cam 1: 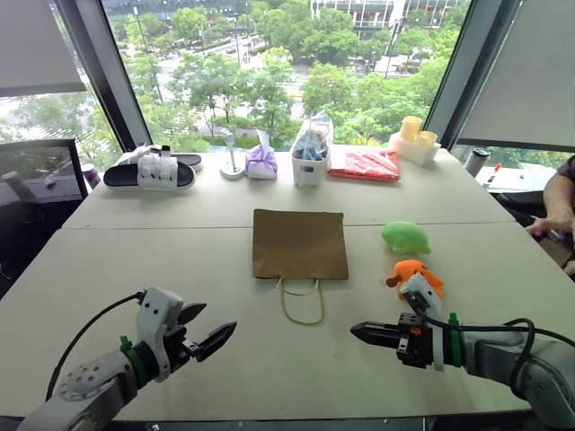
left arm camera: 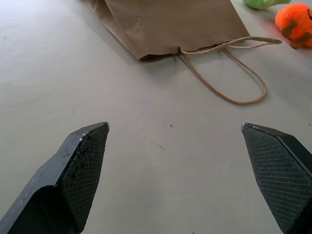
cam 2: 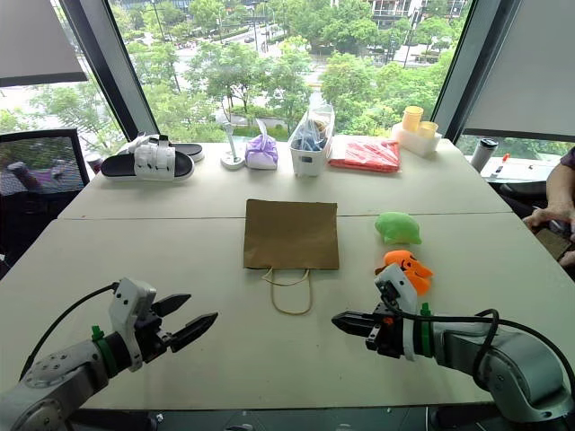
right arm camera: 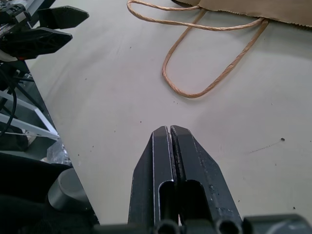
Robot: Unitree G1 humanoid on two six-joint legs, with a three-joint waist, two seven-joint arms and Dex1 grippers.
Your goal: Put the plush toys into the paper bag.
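**Plush toys lie beside the flat paper bag, both grippers empty**

Plush toys sit on the pale surface [cam 1: 162,269] to the right of the paper bag [cam 1: 299,243]: the light-green plush toy [cam 1: 405,237] lies farther from us, near the bag's right edge, and the orange plush toy [cam 1: 416,273] lies just nearer to us, well apart from the bag. We see the brown kraft bag lying flat at the middle of the surface, its mouth toward us and its twisted-cord handles [cam 1: 302,302] looped out in front of it.

Our left gripper [cam 1: 205,338] hovers over the near left part of the surface, its fingers [left arm camera: 83,163] spread wide with nothing between them. Our right gripper [cam 1: 357,330] hovers at the near right, just in front of the orange toy, its fingers [right arm camera: 187,161] pressed together and holding nothing.

Along the far edge by the window we see a black-and-white sandal [cam 1: 148,172], a purple tissue-like bundle [cam 1: 261,161], a clear bag with blue contents [cam 1: 311,148], a red packet [cam 1: 365,165] and yellow cups [cam 1: 413,131]. A person's hand [cam 1: 550,223] rests at the far right edge.
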